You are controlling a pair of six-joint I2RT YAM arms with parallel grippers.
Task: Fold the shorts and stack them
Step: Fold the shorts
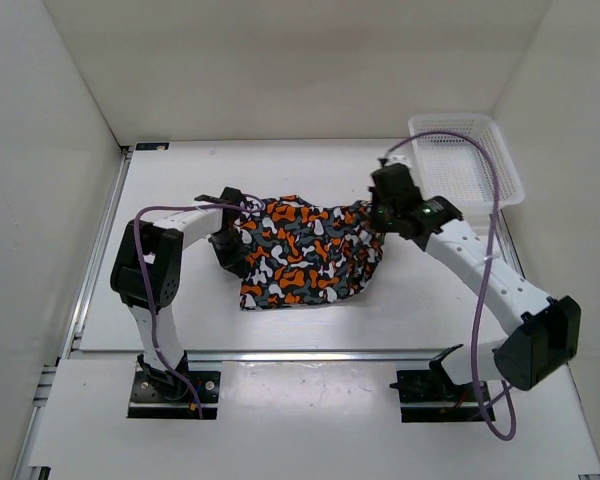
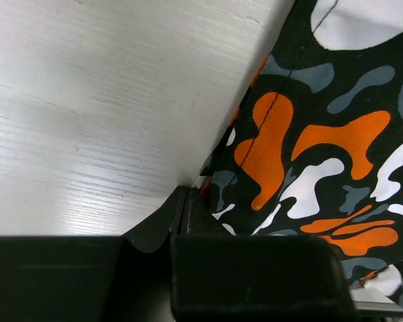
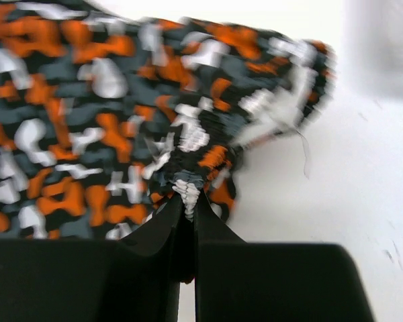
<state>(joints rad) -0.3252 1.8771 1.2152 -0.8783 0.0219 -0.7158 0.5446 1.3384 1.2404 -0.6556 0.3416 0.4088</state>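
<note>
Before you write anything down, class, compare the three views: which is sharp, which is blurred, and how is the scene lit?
Right wrist view: the shorts are smeared and the edges of the print are soft, perhaps from motion. Left wrist view: crisp, with the table grain and the seam stitching clear. Top view: soft, even light, no glare, only faint shadows.

White counter (image 1: 180,190), faint wood grain showing in the left wrist view. Shorts (image 1: 305,255) lie at centre frame, spread wide and rumpled, lower hem flat on the counter. White mesh basket (image 1: 475,175) sits at upper right, in the far corner, well apart from the shorts. Metal rail (image 1: 280,355) edges the counter's left and bottom sides.
</note>
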